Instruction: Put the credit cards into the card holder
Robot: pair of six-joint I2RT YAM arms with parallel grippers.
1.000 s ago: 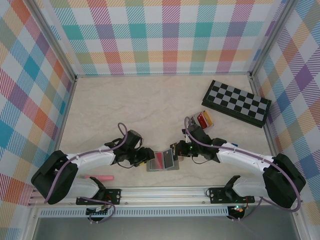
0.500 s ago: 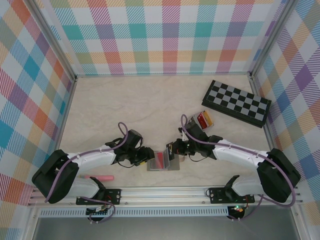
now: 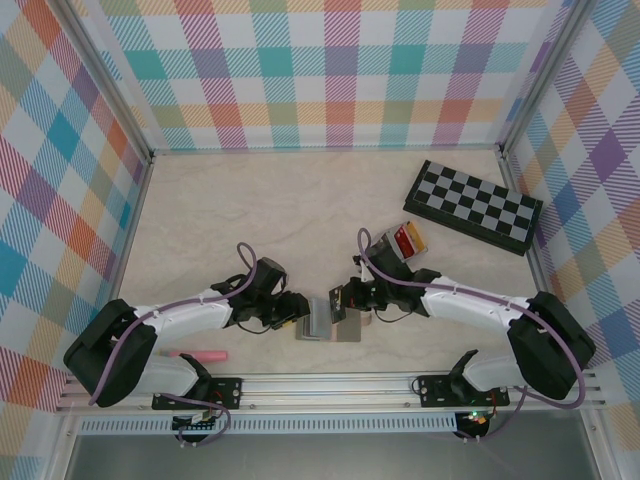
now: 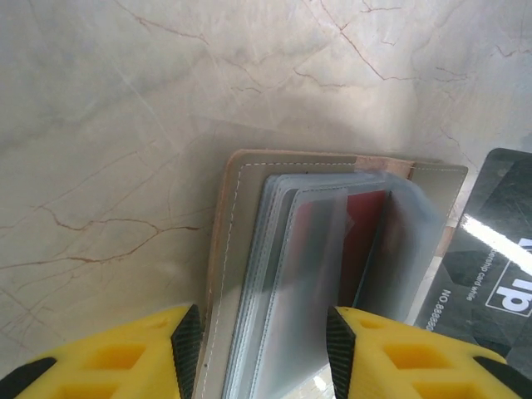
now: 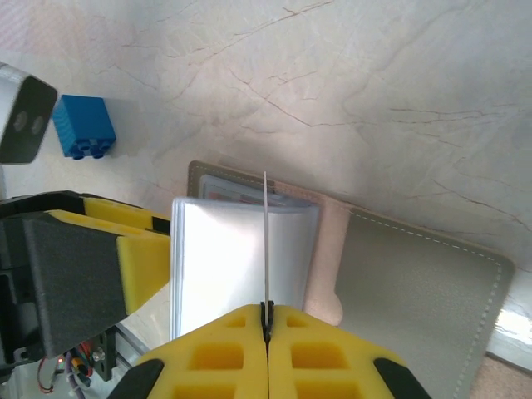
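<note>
Top external view: nearest, by the bottom-left rail, a slim pink pen-like stick [image 3: 200,354] lies on the beige marble-look tabletop [image 3: 250,210]. Just past it, low-centre in frame, both arms meet over the flat grey folding card holder [image 3: 335,328], which lies open on the table. L gripper [image 3: 296,310] is at its left edge, R gripper [image 3: 345,298] at its upper right.

Left wrist view: yellow fingers [image 4: 108,366] sit either side of the holder's clear plastic sleeves, jaws partway apart. Can't tell if the pads actually press. A red plastic card [image 4: 366,237] sits inside one sleeve. At the frame's right edge, a glossy black plastic card w/ white print [image 4: 490,274] overlaps the holder's corner.

Right wrist view: R jaws are fully closed, pinching that card, seen edge-on as a thin upright line over the sleeves. The grey cover flap lies flat at lower right. A small blue studded block [image 5: 83,126] is at upper left, apart from the holder.

Farther back in the top view, right of centre: a small open tray [image 3: 392,252] w/ red and yellow cards [image 3: 405,238]. Beyond it, upper right, a black-and-grey chequered board [image 3: 473,205] lies near the right wall.
</note>
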